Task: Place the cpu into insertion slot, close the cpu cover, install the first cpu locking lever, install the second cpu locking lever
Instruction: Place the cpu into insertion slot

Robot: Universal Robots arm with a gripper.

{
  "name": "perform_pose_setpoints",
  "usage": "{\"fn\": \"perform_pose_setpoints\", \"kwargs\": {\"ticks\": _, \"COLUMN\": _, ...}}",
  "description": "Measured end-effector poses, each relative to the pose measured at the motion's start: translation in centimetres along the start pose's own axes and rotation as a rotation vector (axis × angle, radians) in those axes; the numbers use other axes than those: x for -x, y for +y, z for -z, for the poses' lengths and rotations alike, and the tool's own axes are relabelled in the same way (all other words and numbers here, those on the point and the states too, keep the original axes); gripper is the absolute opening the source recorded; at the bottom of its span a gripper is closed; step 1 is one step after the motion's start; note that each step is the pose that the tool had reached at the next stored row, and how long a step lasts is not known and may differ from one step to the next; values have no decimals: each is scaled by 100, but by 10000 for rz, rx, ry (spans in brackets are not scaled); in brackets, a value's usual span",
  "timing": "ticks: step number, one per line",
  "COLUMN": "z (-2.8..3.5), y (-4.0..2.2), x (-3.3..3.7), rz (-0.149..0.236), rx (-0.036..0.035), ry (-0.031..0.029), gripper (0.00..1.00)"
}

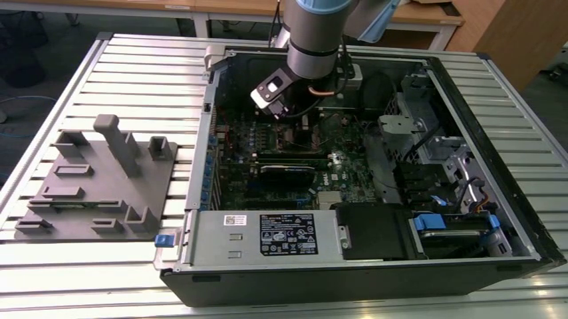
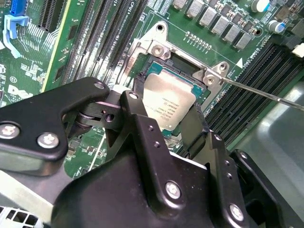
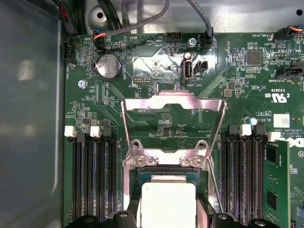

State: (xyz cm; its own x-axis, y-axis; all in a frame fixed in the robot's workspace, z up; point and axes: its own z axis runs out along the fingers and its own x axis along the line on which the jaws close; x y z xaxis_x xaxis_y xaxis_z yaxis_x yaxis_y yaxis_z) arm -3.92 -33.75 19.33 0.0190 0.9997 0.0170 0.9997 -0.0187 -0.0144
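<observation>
The cpu (image 2: 168,99) is a flat silver square sitting in or just over the insertion slot (image 2: 142,78) on the green motherboard. My gripper (image 2: 168,118) comes down over it, and its black fingers (image 2: 142,128) lie against two opposite edges of the chip. In the first wrist view the cpu (image 3: 168,202) lies between the gripper's (image 3: 168,216) finger bases. The cpu cover (image 3: 173,97), a silver frame with a cut-out centre, is swung open off the slot. A thin locking lever (image 2: 266,93) sticks out unlatched. In the exterior view the gripper (image 1: 297,126) is inside the open computer case.
Black memory slots (image 3: 92,180) flank the socket, and a green memory stick (image 3: 275,185) stands on one side. The grey power supply box (image 1: 266,232) and drive bays (image 1: 443,166) fill the case's near and right parts. A grey fixture (image 1: 98,179) lies on the slatted table at the exterior view's left.
</observation>
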Motion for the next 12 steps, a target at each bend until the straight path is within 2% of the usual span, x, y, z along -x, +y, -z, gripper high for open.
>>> {"fn": "perform_pose_setpoints", "kwargs": {"ticks": 12, "z": -29, "y": 1, "x": 1, "rz": 25, "rx": -1, "ry": -1, "gripper": 54}}
